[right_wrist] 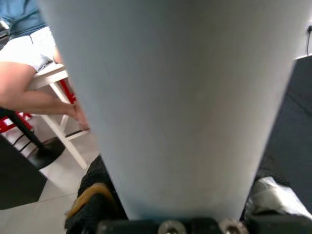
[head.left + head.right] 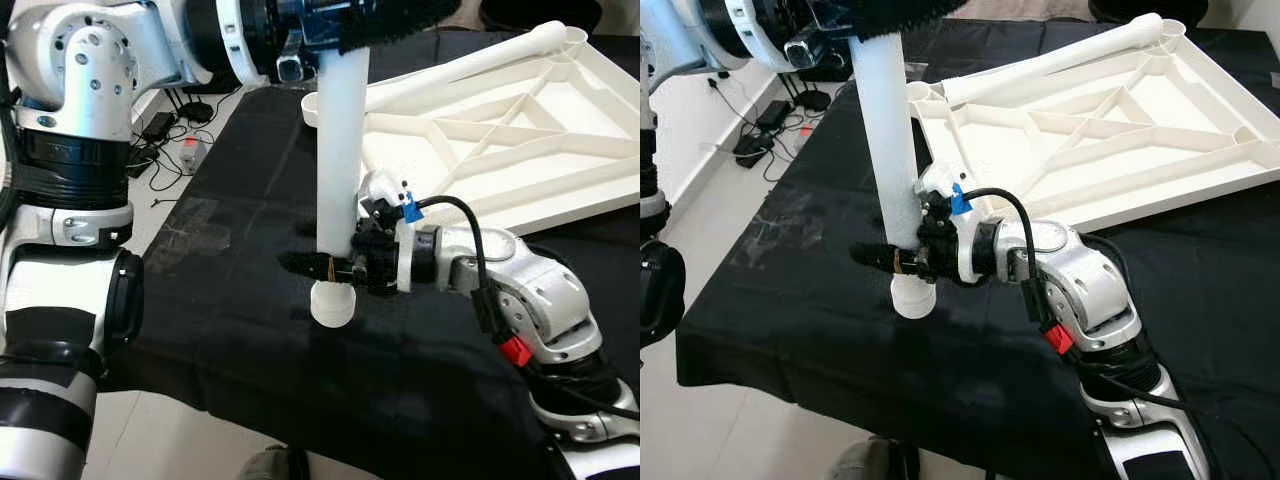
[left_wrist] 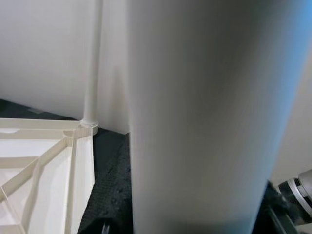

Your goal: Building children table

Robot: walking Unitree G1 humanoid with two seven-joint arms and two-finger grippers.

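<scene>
1. Table leg point(image 2: 340, 150), a white round tube, is held upright above the black-covered tabletop point(image 2: 250, 330), its wider foot cap point(image 2: 332, 304) clear of the cloth.
2. Right end effector point(image 2: 322, 267) is closed around the leg low down, just above the foot cap; one black finger tip pokes out past the leg toward the robot's left.
3. Left end effector point(image 2: 385, 25) clamps the leg at its upper end, black fingers closed on it at the top of the left eye view.
4. Table top panel point(image 2: 1110, 130) lies upside down on the tabletop behind the leg, ribbed underside up, cream-white. Its ribs form open compartments; a loose white leg lies in them along one edge.
5. Second leg point(image 2: 1060, 55) is fitted at a far corner socket of the panel.
6. Empty round socket point(image 2: 311, 105) at the panel's near-left corner sits just behind the held leg.
7. Cables and a power adapter point(image 2: 170, 125) lie on the floor to the robot's left.
8. No legible labels or writing.
9. Right wrist view: a seated person's leg point(image 1: 34, 92) beside a white stool.
</scene>
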